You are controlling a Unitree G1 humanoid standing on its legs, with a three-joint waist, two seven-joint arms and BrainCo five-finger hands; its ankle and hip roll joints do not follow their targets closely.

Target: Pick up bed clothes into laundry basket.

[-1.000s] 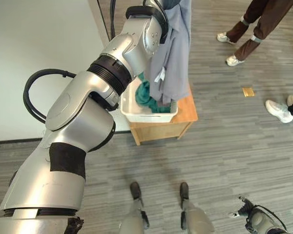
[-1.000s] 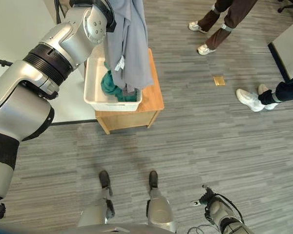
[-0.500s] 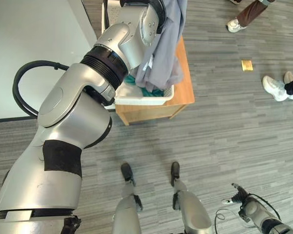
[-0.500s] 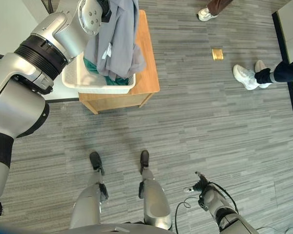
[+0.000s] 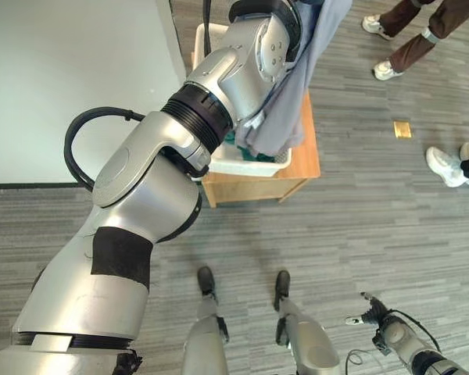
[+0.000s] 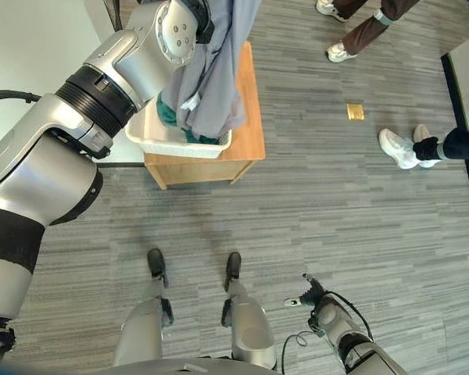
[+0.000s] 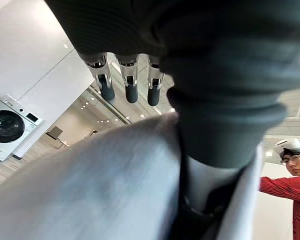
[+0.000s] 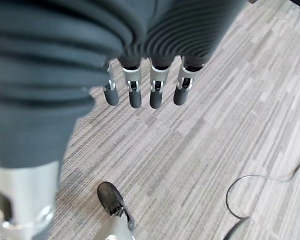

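1. I am seeing my left arm raised high, with a grey garment point(image 5: 285, 109) hanging down from its wrist area over the laundry basket point(image 6: 152, 139).
2. In the left wrist view, the left hand point(image 7: 127, 82) is showing its fingers straight and apart from the cloth; the grey cloth is lying draped just below them, against the dark cover. The hand is relaxed, so the fingers are not gripping it.
3. The lower end of the garment is reaching into the white basket, where a green cloth point(image 6: 166, 112) is already lying.
4. The basket is standing on a small wooden worktop point(image 5: 305, 160), next to a white wall point(image 5: 62, 86).
5. My right hand point(image 8: 145, 90) is hanging low beside the body, over the grey floor point(image 6: 359, 211), with straight fingers and holding nothing.
6. People's legs and shoes point(image 5: 445, 168) are standing on the floor beyond the worktop.
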